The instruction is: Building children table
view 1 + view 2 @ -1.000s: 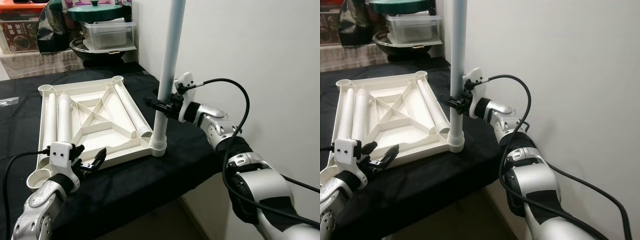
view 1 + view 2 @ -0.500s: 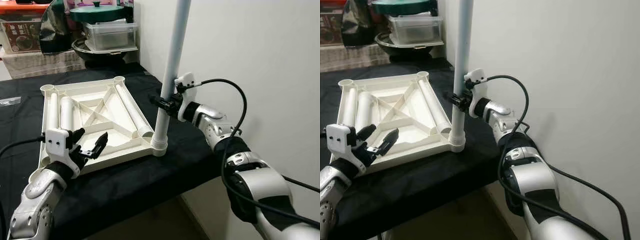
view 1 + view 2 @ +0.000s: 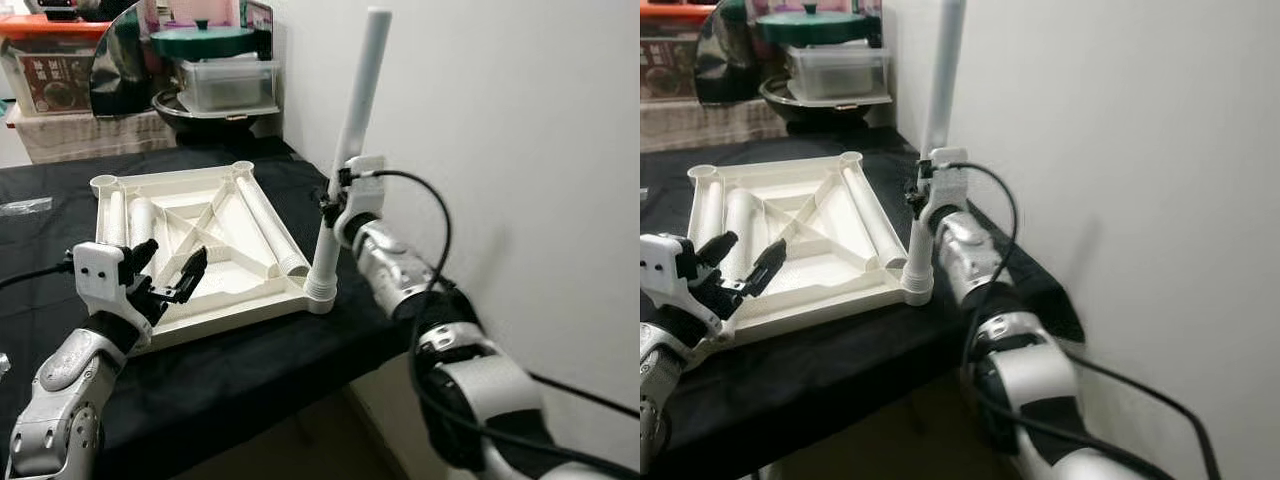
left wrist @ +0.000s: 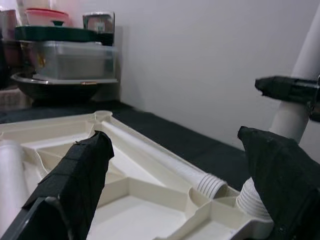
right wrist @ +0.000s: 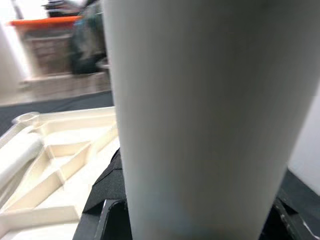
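Note:
A white plastic tabletop (image 3: 190, 235) lies upside down on the black-covered table (image 3: 250, 350). A long white leg (image 3: 352, 120) stands in its near right corner socket (image 3: 320, 293), leaning slightly right. My right gripper (image 3: 333, 200) is shut on the white leg about a third of the way up. Loose white legs lie inside the tabletop: one (image 3: 268, 225) along the right rib, others (image 3: 128, 215) on the left. My left gripper (image 3: 168, 272) hovers open over the tabletop's near left edge, holding nothing. In the left wrist view its black fingers (image 4: 75, 175) frame the socket (image 4: 250, 200).
A white wall (image 3: 500, 150) runs close along the table's right side. At the back stand a clear lidded container (image 3: 225, 85) on a dark pan, a green lid (image 3: 205, 42) and a box (image 3: 60, 75). The table's front edge is near the tabletop.
The camera has shifted. My left gripper rose over the tabletop's near edge. The upright leg now tilts more to the right, with my right gripper turned around it.

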